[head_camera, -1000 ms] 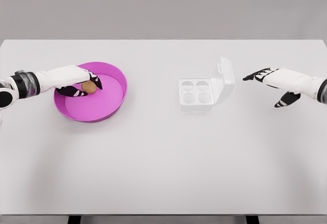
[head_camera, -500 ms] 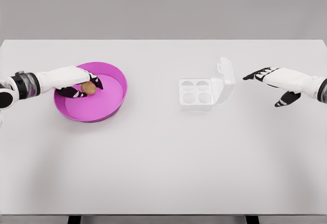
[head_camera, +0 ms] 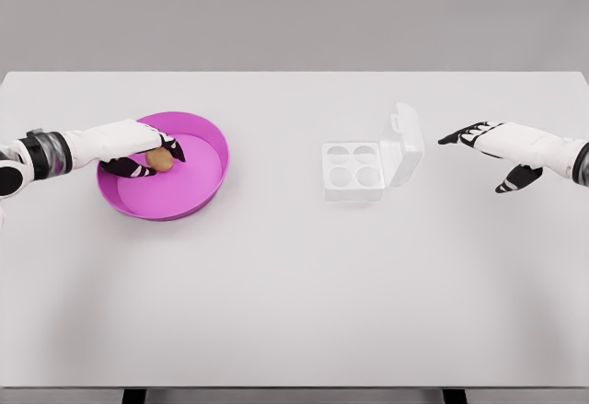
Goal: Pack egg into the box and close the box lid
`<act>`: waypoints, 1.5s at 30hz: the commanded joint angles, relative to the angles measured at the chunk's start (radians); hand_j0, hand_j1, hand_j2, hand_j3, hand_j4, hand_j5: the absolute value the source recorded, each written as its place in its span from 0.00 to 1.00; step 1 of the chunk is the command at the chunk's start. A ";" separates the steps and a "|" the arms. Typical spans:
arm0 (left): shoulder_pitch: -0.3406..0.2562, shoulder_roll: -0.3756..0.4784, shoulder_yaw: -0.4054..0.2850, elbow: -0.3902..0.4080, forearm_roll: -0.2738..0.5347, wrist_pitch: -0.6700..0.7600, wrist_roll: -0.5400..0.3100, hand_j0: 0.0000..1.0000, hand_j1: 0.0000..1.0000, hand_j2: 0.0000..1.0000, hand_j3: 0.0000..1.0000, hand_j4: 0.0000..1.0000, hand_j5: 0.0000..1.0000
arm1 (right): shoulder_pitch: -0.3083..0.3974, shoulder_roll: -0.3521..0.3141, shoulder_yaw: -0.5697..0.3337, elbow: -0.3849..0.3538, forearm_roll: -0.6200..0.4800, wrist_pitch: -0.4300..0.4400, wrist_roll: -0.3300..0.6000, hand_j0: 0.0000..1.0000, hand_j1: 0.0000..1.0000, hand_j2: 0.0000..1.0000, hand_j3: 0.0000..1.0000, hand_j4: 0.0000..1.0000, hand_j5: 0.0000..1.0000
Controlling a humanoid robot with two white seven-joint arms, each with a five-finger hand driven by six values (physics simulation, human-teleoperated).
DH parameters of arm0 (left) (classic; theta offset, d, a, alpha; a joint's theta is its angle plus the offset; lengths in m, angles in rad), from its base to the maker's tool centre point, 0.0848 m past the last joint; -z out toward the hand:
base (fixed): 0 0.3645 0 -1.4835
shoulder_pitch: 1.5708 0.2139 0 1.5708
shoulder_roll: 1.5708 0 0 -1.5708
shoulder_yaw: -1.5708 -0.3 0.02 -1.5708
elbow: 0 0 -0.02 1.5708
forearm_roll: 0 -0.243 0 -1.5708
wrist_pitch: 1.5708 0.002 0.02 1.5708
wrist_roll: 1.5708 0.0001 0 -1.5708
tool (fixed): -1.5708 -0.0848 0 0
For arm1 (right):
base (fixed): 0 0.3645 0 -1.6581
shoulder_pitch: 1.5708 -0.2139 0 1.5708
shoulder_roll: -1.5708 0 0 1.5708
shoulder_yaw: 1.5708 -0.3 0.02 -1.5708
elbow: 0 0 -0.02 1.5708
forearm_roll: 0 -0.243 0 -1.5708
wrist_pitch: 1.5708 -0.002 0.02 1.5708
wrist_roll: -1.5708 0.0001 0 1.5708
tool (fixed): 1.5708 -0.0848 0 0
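A brown egg (head_camera: 160,158) lies in the magenta bowl (head_camera: 198,189) on the left of the white table. My left hand (head_camera: 147,152) reaches into the bowl with its dark fingers curled around the egg. The clear egg box (head_camera: 352,171) sits right of centre with four empty round cups, its lid (head_camera: 405,144) standing open and tilted to the right. My right hand (head_camera: 488,151) hovers to the right of the box, apart from it, fingers spread and holding nothing.
The white table (head_camera: 294,294) stretches wide in front of the bowl and box. Its far edge meets a grey wall.
The left hand with the egg has shifted slightly within the bowl. The right hand has barely moved.
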 commanded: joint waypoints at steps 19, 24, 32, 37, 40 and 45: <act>0.002 0.001 0.002 -0.002 0.010 0.003 0.000 0.47 0.47 0.47 0.47 0.47 0.47 | 0.000 -0.001 0.000 0.001 -0.006 0.003 0.000 1.00 1.00 1.00 1.00 1.00 1.00; -0.003 0.002 0.004 -0.009 0.015 0.003 0.000 0.40 0.40 0.40 0.40 0.40 0.40 | 0.000 -0.001 0.000 0.001 -0.006 0.003 0.000 1.00 1.00 1.00 1.00 1.00 1.00; -0.005 0.001 0.008 -0.066 0.019 0.003 0.000 0.37 0.37 0.37 0.37 0.37 0.37 | 0.000 -0.001 0.000 0.001 -0.006 0.003 0.000 1.00 1.00 1.00 1.00 1.00 1.00; 0.005 0.005 0.013 -0.144 0.018 0.003 0.000 0.36 0.36 0.36 0.36 0.36 0.36 | 0.000 -0.001 0.000 0.001 -0.006 0.003 0.000 1.00 1.00 1.00 1.00 1.00 1.00; 0.006 0.005 0.014 -0.187 0.018 0.003 0.000 0.36 0.36 0.36 0.36 0.36 0.36 | -0.002 -0.001 0.000 0.001 -0.006 0.003 0.000 1.00 1.00 1.00 1.00 1.00 1.00; 0.008 0.004 0.017 -0.238 0.019 0.003 0.000 0.35 0.35 0.35 0.35 0.35 0.35 | -0.002 -0.001 -0.001 0.001 -0.006 0.003 0.000 1.00 1.00 1.00 1.00 1.00 1.00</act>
